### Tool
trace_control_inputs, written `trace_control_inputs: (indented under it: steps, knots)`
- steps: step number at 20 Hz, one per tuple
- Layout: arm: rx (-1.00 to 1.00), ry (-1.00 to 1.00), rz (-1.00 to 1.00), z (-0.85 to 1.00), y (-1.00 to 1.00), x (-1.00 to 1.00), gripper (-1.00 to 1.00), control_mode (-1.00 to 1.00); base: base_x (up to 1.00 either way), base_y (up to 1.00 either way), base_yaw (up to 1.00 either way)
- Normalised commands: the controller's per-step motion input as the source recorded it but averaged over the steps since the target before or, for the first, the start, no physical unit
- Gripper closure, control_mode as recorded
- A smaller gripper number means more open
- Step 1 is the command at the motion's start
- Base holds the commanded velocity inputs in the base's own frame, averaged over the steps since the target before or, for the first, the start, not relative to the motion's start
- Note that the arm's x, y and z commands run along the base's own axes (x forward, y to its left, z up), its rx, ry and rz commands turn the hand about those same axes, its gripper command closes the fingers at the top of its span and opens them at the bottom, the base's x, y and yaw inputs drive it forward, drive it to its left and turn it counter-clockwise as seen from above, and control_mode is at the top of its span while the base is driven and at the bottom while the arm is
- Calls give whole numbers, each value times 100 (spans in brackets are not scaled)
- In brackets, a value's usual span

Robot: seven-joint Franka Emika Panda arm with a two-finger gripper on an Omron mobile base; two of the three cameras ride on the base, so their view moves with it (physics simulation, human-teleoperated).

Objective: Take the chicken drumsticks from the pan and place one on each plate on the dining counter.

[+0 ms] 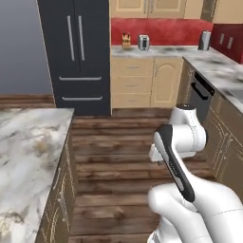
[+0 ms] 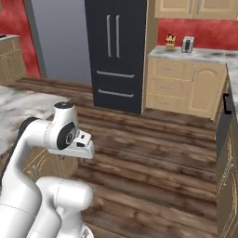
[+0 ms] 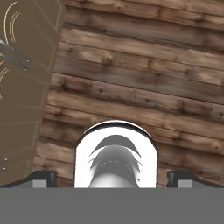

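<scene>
Marbled desk [image 1: 28, 142] at the arm's left, perhaps the dining one, cannot tell. Stands well apart from the end effector [image 3: 113, 178]. End effector released, fingertips [image 3: 43, 178] spread wide, grasping nothing, aimed down at wooden floor [image 3: 144, 78] beside a brown cabinet [image 3: 22, 87].

I see even, soft light across the kitchen, with no clear source and only faint shadows. The wooden floor [image 3: 144, 83] looks flat and matte. The marble counter [image 1: 28, 156] is smeared and low-detail. Everything renders slightly soft and pixelated; no glare, no edge distortion.
</scene>
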Motion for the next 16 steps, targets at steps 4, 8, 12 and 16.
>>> trace_control_inputs:
  steps: [4, 8, 12, 16]
  knots:
    - [0, 0, 0, 0, 0, 0, -100, 100, 100, 1, 0]
    - [0, 0, 0, 0, 0, 0, -100, 100, 100, 0, 0]
    - [0, 0, 0, 0, 0, 0, -100, 100, 100, 4, 7]
    - [0, 0, 0, 0, 0, 0, -100, 100, 100, 4, 13]
